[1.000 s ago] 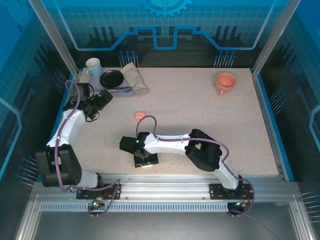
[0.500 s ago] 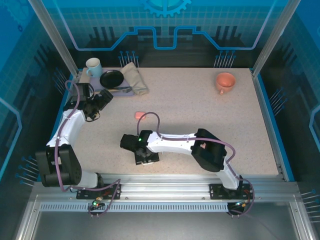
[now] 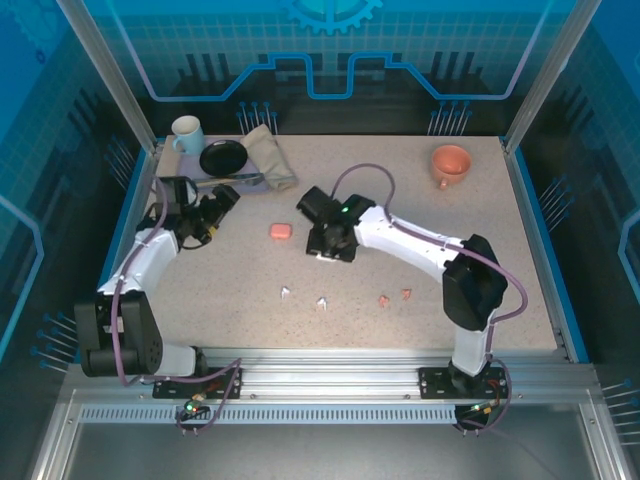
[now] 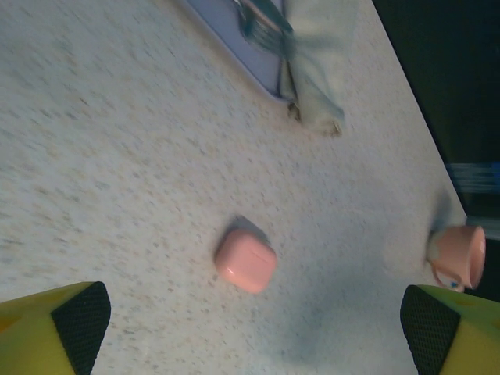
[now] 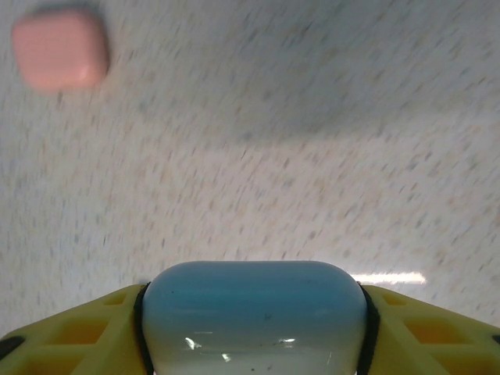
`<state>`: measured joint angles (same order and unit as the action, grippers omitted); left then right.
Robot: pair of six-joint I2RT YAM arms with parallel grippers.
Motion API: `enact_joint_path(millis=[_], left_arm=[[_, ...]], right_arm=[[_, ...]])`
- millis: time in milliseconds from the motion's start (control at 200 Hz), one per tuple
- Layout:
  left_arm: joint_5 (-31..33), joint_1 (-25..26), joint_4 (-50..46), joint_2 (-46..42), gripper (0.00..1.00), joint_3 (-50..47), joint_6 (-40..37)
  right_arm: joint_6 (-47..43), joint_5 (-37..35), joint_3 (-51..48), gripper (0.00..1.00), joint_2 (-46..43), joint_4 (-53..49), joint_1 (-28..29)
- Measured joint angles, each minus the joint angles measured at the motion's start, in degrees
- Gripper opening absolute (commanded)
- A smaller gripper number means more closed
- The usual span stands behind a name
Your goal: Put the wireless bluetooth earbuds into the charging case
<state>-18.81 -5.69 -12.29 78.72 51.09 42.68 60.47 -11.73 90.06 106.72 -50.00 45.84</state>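
Note:
My right gripper (image 3: 327,247) is shut on a glossy white charging case (image 5: 254,320), held just above the mid table between its yellow fingers. A salmon-pink case (image 3: 280,230) lies closed on the table just left of it; it is the pink case (image 5: 60,48) at the right wrist view's top left. My left gripper (image 3: 222,207) hangs open left of the pink case (image 4: 245,260), which lies ahead of and between its fingertips (image 4: 78,312). Two white earbuds (image 3: 286,293) (image 3: 322,302) and two pink earbuds (image 3: 384,299) (image 3: 407,294) lie loose nearer the front.
At the back left stand a pale blue mug (image 3: 185,130), a black dish (image 3: 222,157) and a folded cloth (image 3: 270,155) on a lavender tray. An orange cup (image 3: 451,163) sits at the back right.
My right arm has swung from the front of the table up to the middle, carrying the white case. The earbuds it covered now show. My left gripper has edged right toward the pink case.

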Motion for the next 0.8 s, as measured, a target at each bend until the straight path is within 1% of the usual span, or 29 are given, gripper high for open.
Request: enact_joint_path(millis=[145,205,360,520,625,800], left_arm=[[-2.8,6.4,10.4,-2.6,0.99,-9.0,4.0],[-3.2,8.3,14.8,-3.1,0.99,-12.1,5.3],[-3.5,15.6,28.0,-2.8,0.99,-18.4,6.9],[-3.3,22.6,38.6,0.2,0.99,-18.9,5.7],[-2.3,26.6,42.7,2.0,0.97,-18.9,3.8],[-0.5,30.3,47.0,5.7,0.94,-18.4,1.8]], right_arm=[[-0.5,2.1,-0.1,0.57,0.0,2.8,-6.7],[-0.5,3.3,-0.1,0.58,0.0,3.7,-8.3],[1.6,8.2,-0.1,0.58,0.0,7.3,-12.2],[5.1,12.7,-0.2,0.58,0.4,11.0,-14.3],[7.9,15.7,-0.8,0.58,1.0,13.6,-14.4],[12.2,19.5,-2.4,0.58,1.9,16.5,-14.4]])
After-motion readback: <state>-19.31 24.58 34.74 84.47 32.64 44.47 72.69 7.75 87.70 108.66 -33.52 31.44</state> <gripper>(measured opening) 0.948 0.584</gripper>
